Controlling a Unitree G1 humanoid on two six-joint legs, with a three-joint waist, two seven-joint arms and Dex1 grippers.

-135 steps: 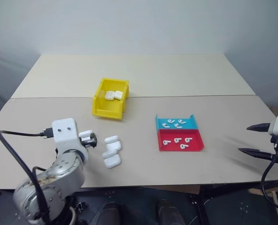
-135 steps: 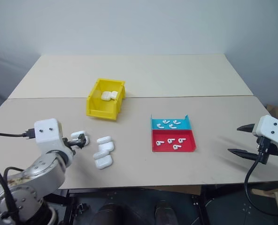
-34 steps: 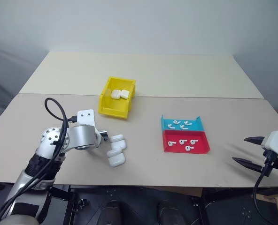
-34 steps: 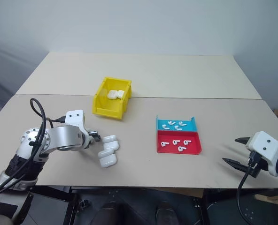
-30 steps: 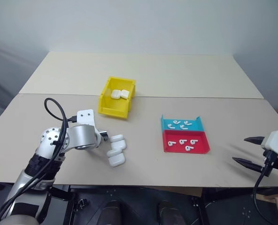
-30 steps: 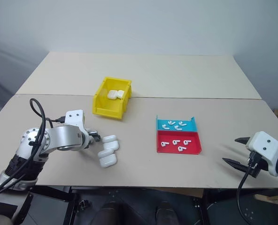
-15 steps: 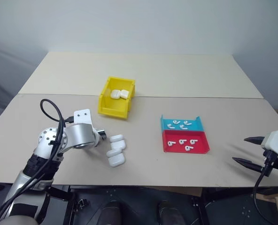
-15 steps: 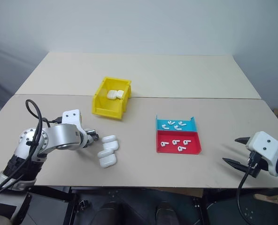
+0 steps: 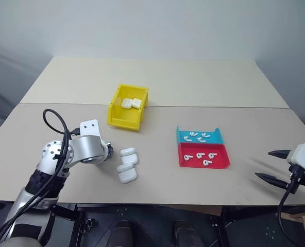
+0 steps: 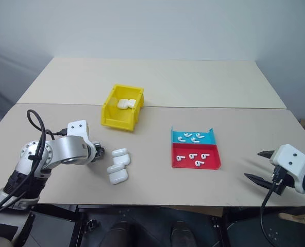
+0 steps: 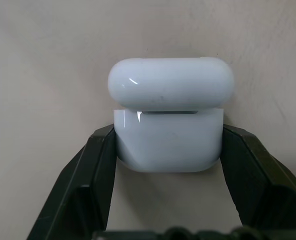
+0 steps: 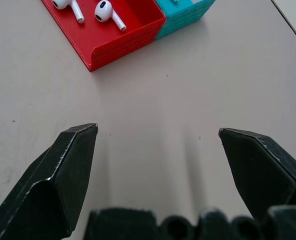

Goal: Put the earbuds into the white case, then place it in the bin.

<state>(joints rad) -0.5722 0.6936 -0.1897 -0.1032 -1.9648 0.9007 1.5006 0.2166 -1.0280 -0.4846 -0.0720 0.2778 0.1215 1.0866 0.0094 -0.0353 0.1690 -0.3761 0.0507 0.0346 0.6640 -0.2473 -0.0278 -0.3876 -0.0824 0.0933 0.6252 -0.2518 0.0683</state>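
White case clamped in left hand on beige table, right hand spread wide.

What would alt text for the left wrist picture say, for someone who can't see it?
A white case, lid slightly ajar, sits on a beige table, clamped at its lower half by the left gripper, one black jaw on each side.
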